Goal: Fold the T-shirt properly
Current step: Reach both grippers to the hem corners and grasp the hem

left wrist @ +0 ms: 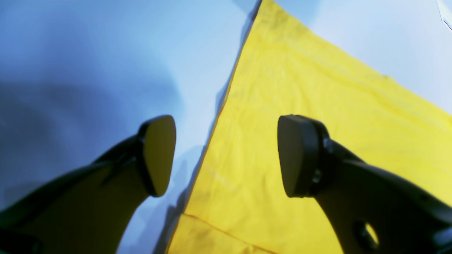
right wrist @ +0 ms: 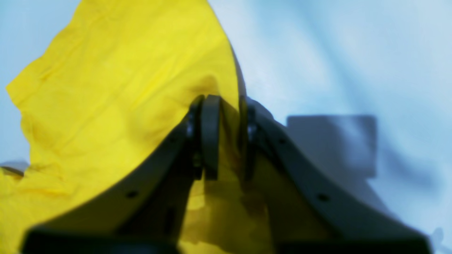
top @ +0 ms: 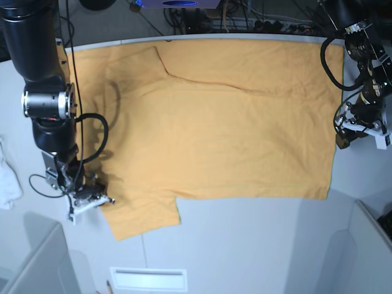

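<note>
The orange-yellow T-shirt [top: 233,122] lies spread flat on the white table [top: 245,245], with its sleeves toward the base view's left. My right gripper [top: 98,199] is at the near sleeve's edge. In the right wrist view it [right wrist: 229,137] is still closing on the edge of the yellow T-shirt [right wrist: 123,88]. My left gripper [top: 342,139] sits at the shirt's right-hand edge. Seen from the left wrist, it [left wrist: 226,155] is open, its two pads straddling the T-shirt's [left wrist: 317,106] straight edge, one over cloth and one over bare table.
A small white cloth [top: 9,177] lies at the table's left edge. Cables and equipment [top: 202,18] run along the far side. Grey panels stand at the near left corner [top: 37,257] and the near right corner [top: 367,245].
</note>
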### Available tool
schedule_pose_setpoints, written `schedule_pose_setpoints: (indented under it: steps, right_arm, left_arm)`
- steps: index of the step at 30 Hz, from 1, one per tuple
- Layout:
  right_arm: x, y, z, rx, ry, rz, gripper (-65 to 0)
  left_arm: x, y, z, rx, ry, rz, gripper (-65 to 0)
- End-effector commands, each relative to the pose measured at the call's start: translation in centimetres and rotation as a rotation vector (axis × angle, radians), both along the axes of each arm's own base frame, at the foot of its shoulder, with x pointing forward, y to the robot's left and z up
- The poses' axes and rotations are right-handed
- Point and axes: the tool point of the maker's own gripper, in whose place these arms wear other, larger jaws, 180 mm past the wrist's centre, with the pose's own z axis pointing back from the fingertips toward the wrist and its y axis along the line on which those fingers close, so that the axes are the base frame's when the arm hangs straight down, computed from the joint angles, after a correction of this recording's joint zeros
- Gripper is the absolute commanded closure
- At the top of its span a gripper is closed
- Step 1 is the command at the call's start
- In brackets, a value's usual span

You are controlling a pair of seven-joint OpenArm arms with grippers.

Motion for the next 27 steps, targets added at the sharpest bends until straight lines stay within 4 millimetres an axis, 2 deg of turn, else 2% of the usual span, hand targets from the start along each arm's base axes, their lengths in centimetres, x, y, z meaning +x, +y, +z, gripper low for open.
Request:
schedule_pose_setpoints:
  steps: [1,2,5,8,15,19,22,27]
  right_arm:
    - [1.1,-0.4,1.5,-0.007,-0.025,0.006,-2.0]
    - [1.1,-0.4,1.5,-0.007,-0.025,0.006,0.0]
    - [1.1,-0.4,1.5,-0.010,-0.023,0.007,0.0]
    - [1.2,-0.4,1.5,-0.010,-0.025,0.007,0.0]
    - [1.3,-0.4,1.7,-0.010,-0.028,0.007,0.0]
    - [1.3,-0.3,1.7,-0.009,-0.028,0.008,0.0]
    - [1.4,-0.2,1.7,-0.008,-0.030,0.009,0.0]
    - [1.4,-0.3,1.7,-0.009,-0.028,0.008,0.0]
  left_arm:
    - [1.3,0.7,1.9,0.050,-0.050,-0.005,-43.1]
    - [1.7,1.0,2.1,0.071,-0.049,-0.002,-43.1]
    - [2.2,2.2,1.3,0.111,-0.007,0.026,-43.1]
    - [3.4,3.1,0.4,0.080,0.005,0.057,-43.1]
    - [8.1,6.2,0.1,-0.031,0.009,0.135,-43.1]
    - [12.6,5.6,0.8,0.002,0.021,0.060,-43.3]
    - [15.4,4.8,0.5,0.019,0.031,0.021,-43.9]
    - [18.0,4.2,-1.2,0.059,0.052,0.006,-43.9]
